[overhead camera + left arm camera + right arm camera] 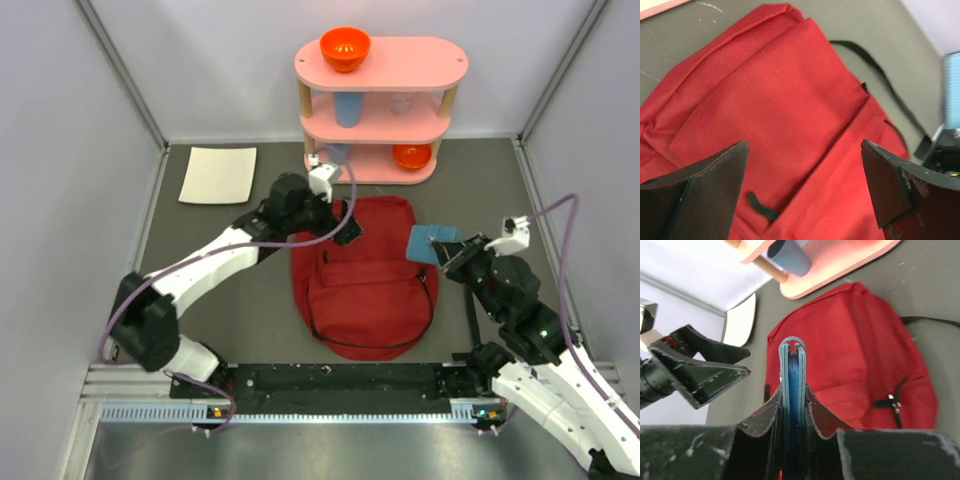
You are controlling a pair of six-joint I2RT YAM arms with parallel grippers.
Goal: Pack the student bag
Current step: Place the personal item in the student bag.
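Student bag point(365, 285) lies flat mid-table, long axis near-to-far, top twd the pink shelf point(380, 90). Left gripper point(804, 150) hovers over bag's upper-left part, jaws wide, empty. Right gripper point(792, 400), just off bag's right edge, pinches a thin blue item point(430, 243), maybe a notebook; bag lies to its left.

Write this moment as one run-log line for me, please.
left pincer: open above bag | right pincer: shut on flat blue item at bag's right edge | bag: lying flat
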